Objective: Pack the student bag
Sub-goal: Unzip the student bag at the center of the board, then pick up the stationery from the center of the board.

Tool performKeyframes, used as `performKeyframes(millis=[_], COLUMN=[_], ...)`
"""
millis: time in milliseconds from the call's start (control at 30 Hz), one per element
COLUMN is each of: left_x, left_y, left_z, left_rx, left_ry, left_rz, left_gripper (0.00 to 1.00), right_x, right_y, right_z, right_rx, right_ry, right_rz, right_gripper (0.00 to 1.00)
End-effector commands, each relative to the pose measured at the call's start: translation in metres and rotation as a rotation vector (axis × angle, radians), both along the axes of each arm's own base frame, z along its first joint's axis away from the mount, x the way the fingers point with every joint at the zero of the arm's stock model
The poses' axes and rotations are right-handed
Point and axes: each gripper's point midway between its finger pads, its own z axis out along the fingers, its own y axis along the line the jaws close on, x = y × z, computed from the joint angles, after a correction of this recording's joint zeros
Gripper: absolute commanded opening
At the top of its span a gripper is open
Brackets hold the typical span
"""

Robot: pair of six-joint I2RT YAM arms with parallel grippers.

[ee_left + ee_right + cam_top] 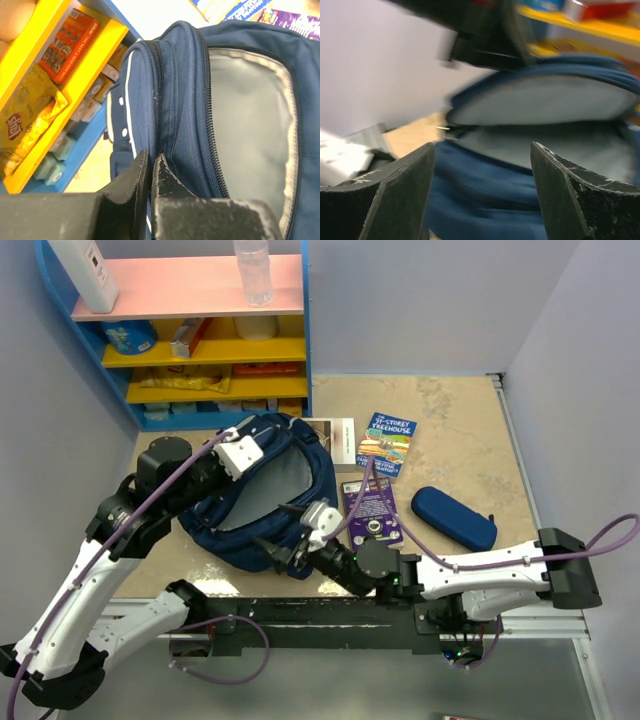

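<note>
**Arm bases near, bag mid-table, shelves at the back**

Nearest edge: both arms bolted to a dark rail [300, 625], purple cables looping off them. Beyond it, a beige stone-look table [460, 420], boxed in by plain pale walls [420, 300] on the back and right.

Right gripper [288, 545]: over the near rim of the student bag [215, 530], jaws spread wide. The wrist view [482, 147] shows nothing between the fingers, only the bag's navy fabric [485, 190] and grey lining past them (that view is blurred).

The bag lies left of centre on the table, mouth gaping, grey lining showing.

Left gripper [243, 448]: at the bag's far rim. In its wrist view the fingers [142, 170] stand almost together, and the bag's zip-edge fabric [180, 100] runs down into the slit between them, pinched.

Right of the bag: a purple book [380, 502] just beside it, an oval navy pencil case [452, 517] further right, apart from the book. Behind these, a Treehouse book [387, 445] and a white booklet [335, 438] touching the bag's far side.

Far left corner: a blue shelf unit [307, 320] with yellow and pink boards, snack packets on them, a clear bottle [253, 270] on top.
</note>
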Motion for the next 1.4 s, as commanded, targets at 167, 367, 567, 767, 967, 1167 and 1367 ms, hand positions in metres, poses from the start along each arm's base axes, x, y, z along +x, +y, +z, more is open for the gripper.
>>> performKeyframes(millis=[167, 367, 567, 767, 967, 1167, 1367], left_x=[0.006, 0.007, 0.005, 0.0, -0.008, -0.013, -0.016], left_y=[0.01, 0.005, -0.005, -0.008, -0.014, -0.017, -0.023], left_z=[0.001, -0.022, -0.021, -0.016, -0.022, -0.022, -0.016], left_rx=[0.017, 0.03, 0.007, -0.002, -0.008, -0.017, -0.043], left_ry=[-0.124, -0.093, -0.095, -0.113, -0.086, -0.083, -0.091], left_rz=[0.027, 0.005, -0.045, -0.078, -0.127, -0.153, -0.183], left_gripper=[0.0, 0.0, 0.0, 0.0, 0.0, 0.0, 0.0], right_x=[0.128, 0.157, 0.202, 0.213, 0.196, 0.175, 0.159], right_y=[-0.141, -0.251, -0.341, -0.388, -0.422, -0.47, -0.519], right_z=[-0.069, -0.11, -0.157, -0.202, -0.203, -0.198, -0.229], right_rx=[-0.016, 0.08, 0.06, -0.18, -0.211, 0.001, -0.04], right_ry=[0.437, 0.707, 0.921, 1.196, 1.292, 1.317, 1.47], right_rz=[-0.75, -1.096, -1.294, -1.521, -1.728, -1.796, -1.921], right_gripper=[0.8, 0.99, 0.99, 0.99, 0.99, 0.99, 0.99])
